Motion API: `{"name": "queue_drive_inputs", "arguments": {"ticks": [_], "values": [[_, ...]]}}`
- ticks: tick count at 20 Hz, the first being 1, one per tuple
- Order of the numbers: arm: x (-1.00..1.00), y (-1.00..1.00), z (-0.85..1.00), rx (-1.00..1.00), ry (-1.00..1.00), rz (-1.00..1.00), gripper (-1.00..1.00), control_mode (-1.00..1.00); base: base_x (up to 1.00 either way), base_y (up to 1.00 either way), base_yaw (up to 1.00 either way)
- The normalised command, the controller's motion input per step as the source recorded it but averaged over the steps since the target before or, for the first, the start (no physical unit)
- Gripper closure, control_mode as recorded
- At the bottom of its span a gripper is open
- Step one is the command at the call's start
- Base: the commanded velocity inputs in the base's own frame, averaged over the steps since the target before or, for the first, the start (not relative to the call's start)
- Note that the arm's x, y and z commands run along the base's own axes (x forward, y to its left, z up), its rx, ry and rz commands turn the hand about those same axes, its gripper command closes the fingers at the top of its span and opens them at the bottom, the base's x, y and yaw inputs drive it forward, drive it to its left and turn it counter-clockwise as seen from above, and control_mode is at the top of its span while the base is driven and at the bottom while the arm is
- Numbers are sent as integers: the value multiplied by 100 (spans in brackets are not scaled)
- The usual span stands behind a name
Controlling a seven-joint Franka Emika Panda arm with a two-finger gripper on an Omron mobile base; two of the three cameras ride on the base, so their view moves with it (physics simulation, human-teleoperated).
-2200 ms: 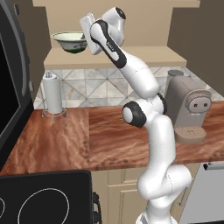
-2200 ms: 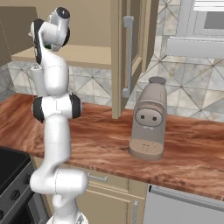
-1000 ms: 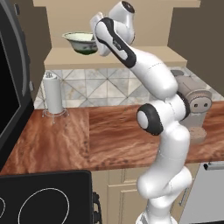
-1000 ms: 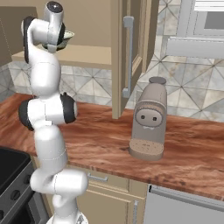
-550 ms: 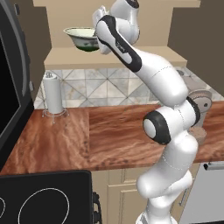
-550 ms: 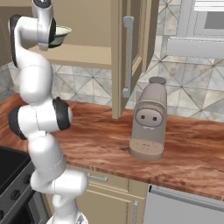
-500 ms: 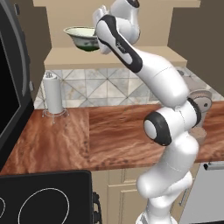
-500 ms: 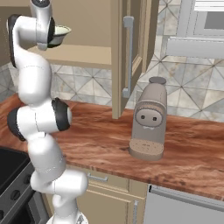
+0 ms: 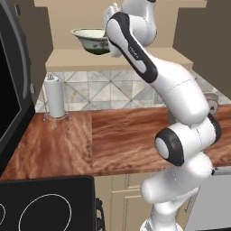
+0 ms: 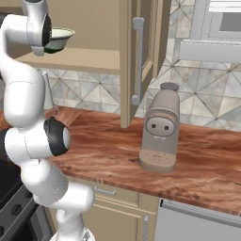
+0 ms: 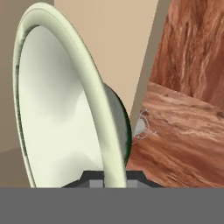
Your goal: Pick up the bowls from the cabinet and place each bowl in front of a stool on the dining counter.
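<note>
Gripper [image 9: 107, 39] clenched on the rim of the bowl [image 9: 90, 40], one finger inside the rim and one outside. Bowl sits upright, lifted just above the cabinet [image 9: 81, 58] shelf, out toward its front edge, over the counter [image 9: 113, 135].

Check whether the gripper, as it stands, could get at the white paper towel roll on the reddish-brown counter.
Probably not yet: the gripper is shut on the pale green ceramic bowl's rim, up at the beige cabinet shelf. The white paper towel roll stands unobstructed on the counter below.
</note>
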Motion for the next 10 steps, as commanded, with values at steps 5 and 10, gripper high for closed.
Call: {"name": "queue_drive_inputs", "arguments": {"ticks": [5,10], "values": [[-69,-31,0,0,0,0,100,-100,0,0,0],[-77,-36,0,0,0,0,100,-100,0,0,0]]}}
